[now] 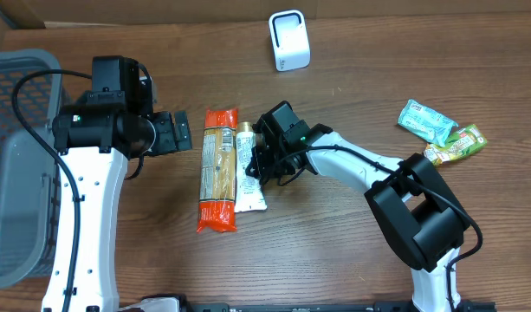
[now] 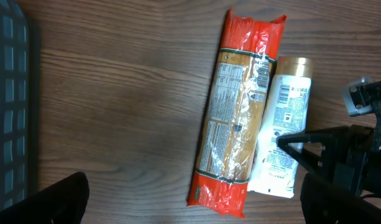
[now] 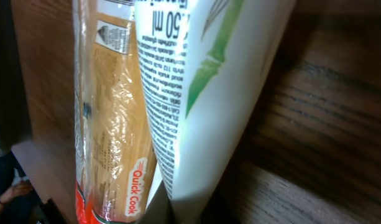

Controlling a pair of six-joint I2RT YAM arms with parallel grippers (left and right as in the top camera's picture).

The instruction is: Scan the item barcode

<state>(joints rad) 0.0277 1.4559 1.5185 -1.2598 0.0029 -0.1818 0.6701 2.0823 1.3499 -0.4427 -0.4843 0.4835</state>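
Wooden table [image 1: 352, 260], grasping step: right gripper [image 1: 258, 163] clenched at the edge of the white tube [image 1: 247, 178], which lies between it and the spaghetti packet [image 1: 218, 169], hold unconfirmed; left gripper [image 1: 185, 132] released; next move likely requires lifting the tube's barcode toward the white scanner [image 1: 289, 41] beyond.

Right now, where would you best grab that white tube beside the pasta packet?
I'd pinch the white tube on its flat half towards the crimped tail, where it is thin. Come from the side away from the pasta packet, which lies against its other edge. The right gripper is shut on it there.
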